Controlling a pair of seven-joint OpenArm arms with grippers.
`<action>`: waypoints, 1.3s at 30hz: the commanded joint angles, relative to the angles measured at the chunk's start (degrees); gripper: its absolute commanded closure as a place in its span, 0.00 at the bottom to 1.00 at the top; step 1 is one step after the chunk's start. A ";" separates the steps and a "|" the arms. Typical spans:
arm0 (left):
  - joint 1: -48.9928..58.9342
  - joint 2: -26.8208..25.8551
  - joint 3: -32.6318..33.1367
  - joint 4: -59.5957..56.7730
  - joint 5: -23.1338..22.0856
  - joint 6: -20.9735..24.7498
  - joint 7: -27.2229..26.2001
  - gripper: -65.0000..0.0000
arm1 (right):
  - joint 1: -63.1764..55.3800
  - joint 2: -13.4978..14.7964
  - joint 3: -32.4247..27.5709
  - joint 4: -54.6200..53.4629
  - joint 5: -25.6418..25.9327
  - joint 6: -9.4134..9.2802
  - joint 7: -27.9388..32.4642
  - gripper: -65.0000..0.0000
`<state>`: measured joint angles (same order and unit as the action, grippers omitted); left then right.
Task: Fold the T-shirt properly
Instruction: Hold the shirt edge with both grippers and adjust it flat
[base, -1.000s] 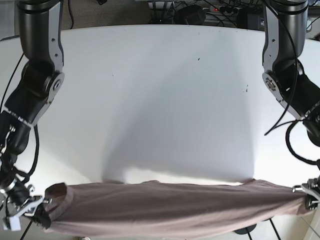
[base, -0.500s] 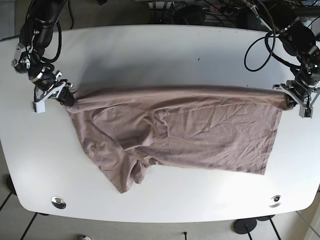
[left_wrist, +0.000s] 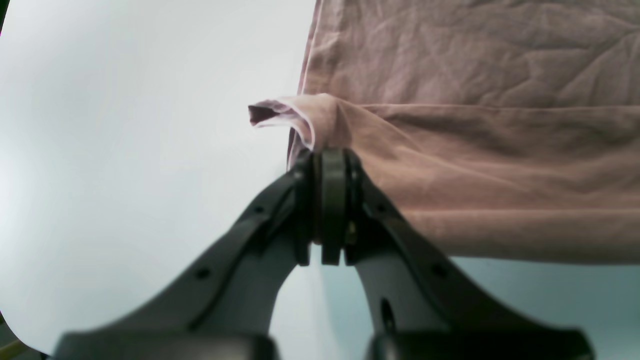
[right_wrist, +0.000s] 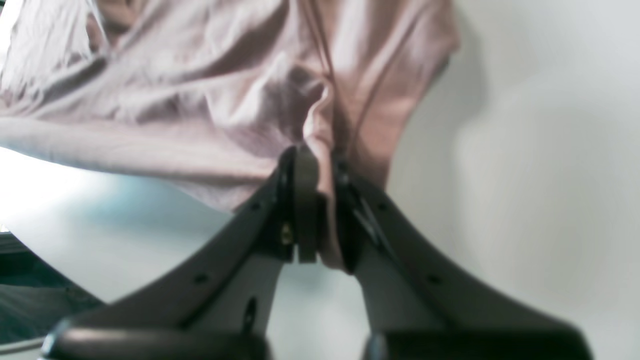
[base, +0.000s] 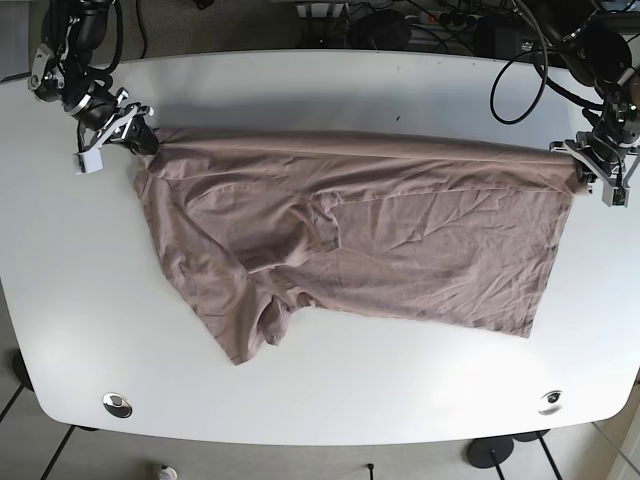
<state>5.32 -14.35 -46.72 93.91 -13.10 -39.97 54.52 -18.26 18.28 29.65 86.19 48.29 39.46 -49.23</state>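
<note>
A dusty-pink T-shirt (base: 350, 240) lies spread and wrinkled across the white table (base: 330, 390), its far edge pulled taut between both arms. My left gripper (base: 582, 168) is shut on the shirt's far right corner; in the left wrist view its fingertips (left_wrist: 330, 160) pinch a rolled bit of cloth (left_wrist: 310, 117). At the far left, my right gripper (base: 140, 137) is shut on the other corner, with a fold of fabric (right_wrist: 320, 130) clamped between its fingers (right_wrist: 306, 170). A bunched part of the shirt (base: 255, 335) hangs toward the near left.
Cables and dark gear (base: 400, 25) sit behind the table's far edge. Two round metal fittings (base: 117, 404) (base: 549, 401) lie near the front edge. Bare white tabletop surrounds the shirt on the near side and both ends.
Both grippers have carried the shirt's held edge from the table's near side toward the far side, dragging the cloth out over the table. Each still holds its corner.
</note>
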 joint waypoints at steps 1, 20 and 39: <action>0.17 -0.73 -0.36 1.26 -0.39 -0.03 -0.94 1.00 | -0.77 1.10 0.55 1.15 1.25 0.54 1.28 0.96; 0.26 -0.73 0.17 1.08 -0.30 -0.03 -0.94 1.00 | -4.38 3.65 -1.91 1.15 10.30 0.54 1.28 0.25; 0.00 -0.90 0.35 0.90 -0.30 -0.03 -0.94 1.00 | 1.69 -0.13 -10.35 0.71 0.98 0.54 1.36 0.70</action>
<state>5.80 -14.02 -46.33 93.91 -12.88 -39.97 54.54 -16.93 17.45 19.05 86.08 47.88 39.42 -48.77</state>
